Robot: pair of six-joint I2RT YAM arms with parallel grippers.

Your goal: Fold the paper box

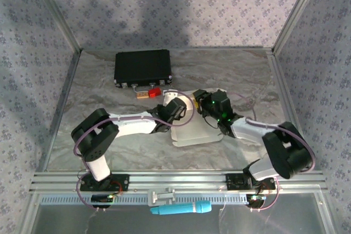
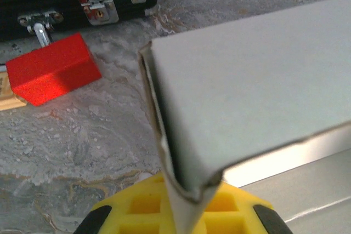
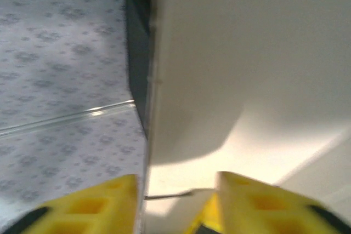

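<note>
Top view: paper box (image 1: 196,131) sits mid-desk (image 1: 98,80), half-formed, flanked by both arms, with the left jaws at its far left wall and the right jaws at its back wall. How wide either pair stands can't be read from up here. Black case (image 1: 143,68) lies behind and red block (image 1: 155,92) is near the left wrist. Left wrist view: left jaws are pinched narrow on a raised corner of the box, thin card edge clamped between the yellow pads (image 2: 140,212); the corner seam gapes a little. Right wrist view: right jaws stand partway apart, a wall's edge between the pads (image 3: 93,206) but not clamped, with a gap on one side. Risks, my read: with one firm hold, the free wall may spring back or the light box may swivel about the pinch. A hard squeeze could crease that corner, and a backward sweep could knock the red block. Wrist views give grip and seam detail — the top view gives the layout and what sits behind.
</note>
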